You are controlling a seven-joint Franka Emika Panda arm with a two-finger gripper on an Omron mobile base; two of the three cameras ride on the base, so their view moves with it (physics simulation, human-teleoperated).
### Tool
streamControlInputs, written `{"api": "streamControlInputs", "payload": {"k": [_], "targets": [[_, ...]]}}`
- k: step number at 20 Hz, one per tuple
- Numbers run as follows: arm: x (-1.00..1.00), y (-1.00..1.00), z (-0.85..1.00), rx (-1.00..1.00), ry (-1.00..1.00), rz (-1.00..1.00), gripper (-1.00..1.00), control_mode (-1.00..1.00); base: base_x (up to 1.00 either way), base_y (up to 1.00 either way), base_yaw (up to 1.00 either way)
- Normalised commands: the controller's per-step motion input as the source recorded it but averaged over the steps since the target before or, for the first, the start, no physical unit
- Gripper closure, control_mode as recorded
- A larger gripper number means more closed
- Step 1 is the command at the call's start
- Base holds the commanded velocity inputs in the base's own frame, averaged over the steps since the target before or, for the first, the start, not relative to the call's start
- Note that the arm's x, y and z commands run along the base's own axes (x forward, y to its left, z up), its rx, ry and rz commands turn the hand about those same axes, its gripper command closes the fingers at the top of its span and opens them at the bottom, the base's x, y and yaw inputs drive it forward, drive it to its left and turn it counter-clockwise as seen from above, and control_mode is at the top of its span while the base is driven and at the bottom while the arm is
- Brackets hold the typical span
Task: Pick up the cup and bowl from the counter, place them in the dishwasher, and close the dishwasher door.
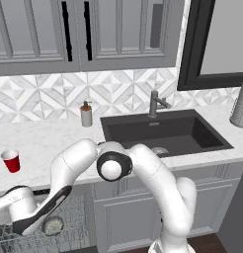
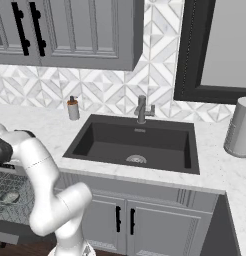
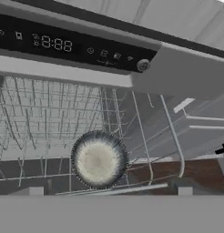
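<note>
Bowl set in rack — cup next.
Fingers' state cannot be told; the bowl [image 3: 99,159] lies in the dishwasher [image 3: 63,109] rack. Advice: lift straight out clear of the wires — then reach for the cup [image 1: 11,160] on the worktop [image 1: 39,138].

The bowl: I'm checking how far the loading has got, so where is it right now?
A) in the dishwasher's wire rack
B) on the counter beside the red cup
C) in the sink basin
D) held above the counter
A: the bowl lies in the dishwasher on the wire rack, while the cup stands on the counter.
</note>
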Motion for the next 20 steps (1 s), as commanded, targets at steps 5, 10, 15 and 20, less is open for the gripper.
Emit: {"api": "streamControlInputs", "payload": {"k": [5, 10, 15, 20], "targets": [[-0.21, -0.14, 1.0, 0.27, 0.19, 0.16, -1.0, -1.0, 0.0, 0.0, 0.0], [0.0, -0.09, 1.0, 0.24, 0.27, 0.15, -1.0, -1.0, 0.0, 0.0, 0.0], [0.4, -0.06, 1.0, 0.02, 0.34, 0.1, -1.0, -1.0, 0.0, 0.0, 0.0], [0.98, -0.02, 0.91, -0.05, 0.27, 0.0, -1.0, -1.0, 0.0, 0.0, 0.0]]}}
